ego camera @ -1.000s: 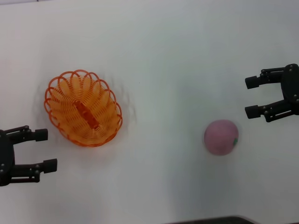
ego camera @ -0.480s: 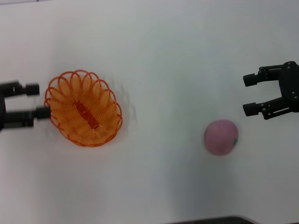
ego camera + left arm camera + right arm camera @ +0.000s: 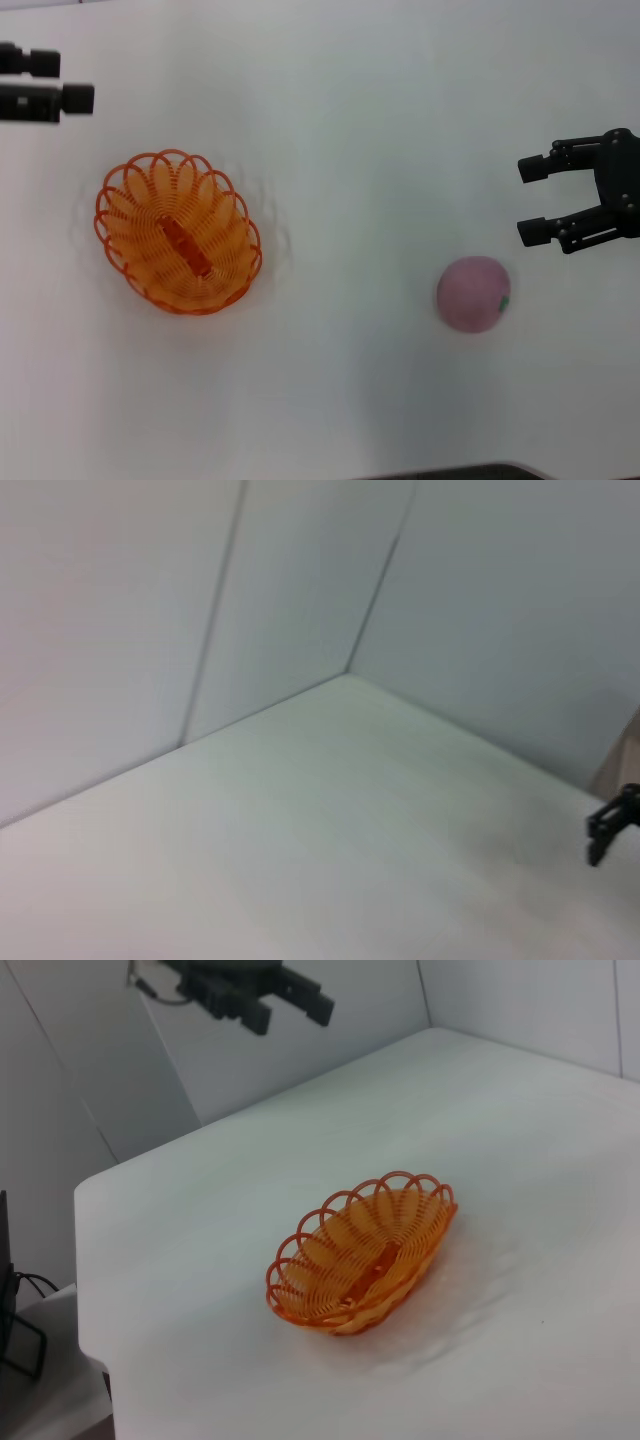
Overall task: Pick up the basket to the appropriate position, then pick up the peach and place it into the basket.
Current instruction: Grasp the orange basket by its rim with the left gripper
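Orange wire-like loops in an oval, scalloped at the rim, with a flat strip down the middle: basket at left of centre in the head view, flat on the white table, long axis slanted. Same basket mid-frame in the right wrist view, shallow and open-weave, casting a faint shadow.

Dusty-pink, round, matte, with a small green mark on its right edge: peach at lower right of centre, well apart from the basket, untouched.

Left gripper at the upper left corner of the head view, fingers spread and empty, above and to the left of the basket, not touching it. Also visible at the top of the right wrist view, clear of the table. Right gripper at the right edge, fingers spread wide, empty, just up and right of the peach.

Step in hand, by judgement: getting the left gripper onto the basket rim. Nothing lifted yet.

To do it well: come down over the near-left rim, one finger inside and one outside a scallop. Close on the loops themselves, not the gaps. Expect a light, springy wall, so grip gently. Lift level and set it down closer to the peach. Keep the right gripper clear until then.
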